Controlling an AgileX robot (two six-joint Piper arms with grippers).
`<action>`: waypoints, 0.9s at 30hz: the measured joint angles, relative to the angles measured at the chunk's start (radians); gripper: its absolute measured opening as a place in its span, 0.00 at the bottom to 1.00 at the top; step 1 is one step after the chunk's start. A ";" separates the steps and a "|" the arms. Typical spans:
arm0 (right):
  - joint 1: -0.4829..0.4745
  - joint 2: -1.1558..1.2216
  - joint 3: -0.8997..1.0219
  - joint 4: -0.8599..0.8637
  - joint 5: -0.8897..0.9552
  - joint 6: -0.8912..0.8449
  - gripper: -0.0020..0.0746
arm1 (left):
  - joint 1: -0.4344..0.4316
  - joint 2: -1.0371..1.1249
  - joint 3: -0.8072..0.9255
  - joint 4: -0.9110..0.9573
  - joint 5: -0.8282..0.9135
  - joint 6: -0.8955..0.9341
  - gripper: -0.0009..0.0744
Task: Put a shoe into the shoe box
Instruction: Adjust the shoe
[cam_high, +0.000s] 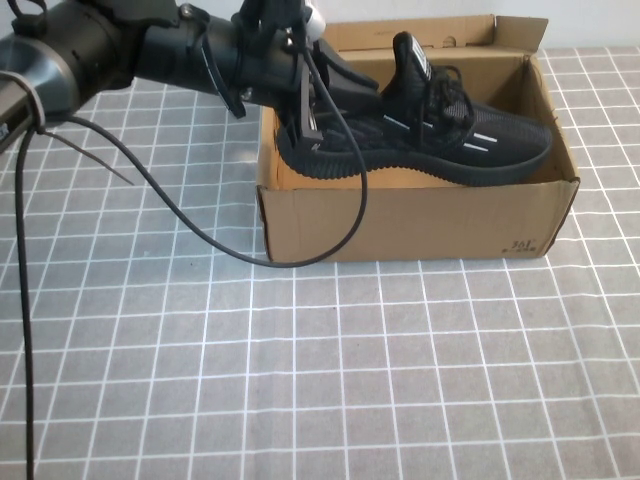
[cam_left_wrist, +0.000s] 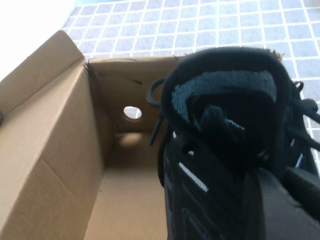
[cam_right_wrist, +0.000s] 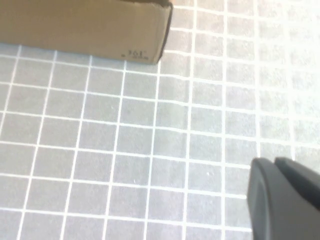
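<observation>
Now, shoe (cam_high: 430, 130): lay inside the box, toe toward the robot's right, heel lifted at the left end, sole along the near wall.
Box (cam_high: 410, 220): stood open on the checked cloth (cam_high: 300, 380), flap (cam_high: 420, 32) up at the far side; a round hole (cam_left_wrist: 132, 112) showed in the end wall.
Left gripper (cam_high: 310, 120): reached over the box's left end, pinching the shoe's heel.
Right gripper (cam_right_wrist: 285, 200): hung over the cloth, apart from the box; its claw was pressed together, empty.
Cable (cam_high: 200, 235): hung in a loop from the left arm, before the box.
</observation>
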 joint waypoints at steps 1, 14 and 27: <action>0.000 0.000 0.003 0.000 -0.006 0.000 0.01 | 0.000 0.004 0.000 0.000 0.002 0.004 0.06; 0.000 0.000 0.002 -0.011 -0.022 0.003 0.01 | 0.000 0.058 -0.009 -0.074 -0.114 0.101 0.06; 0.000 0.000 0.003 -0.051 -0.040 0.048 0.01 | 0.001 0.098 -0.013 -0.246 -0.171 0.311 0.06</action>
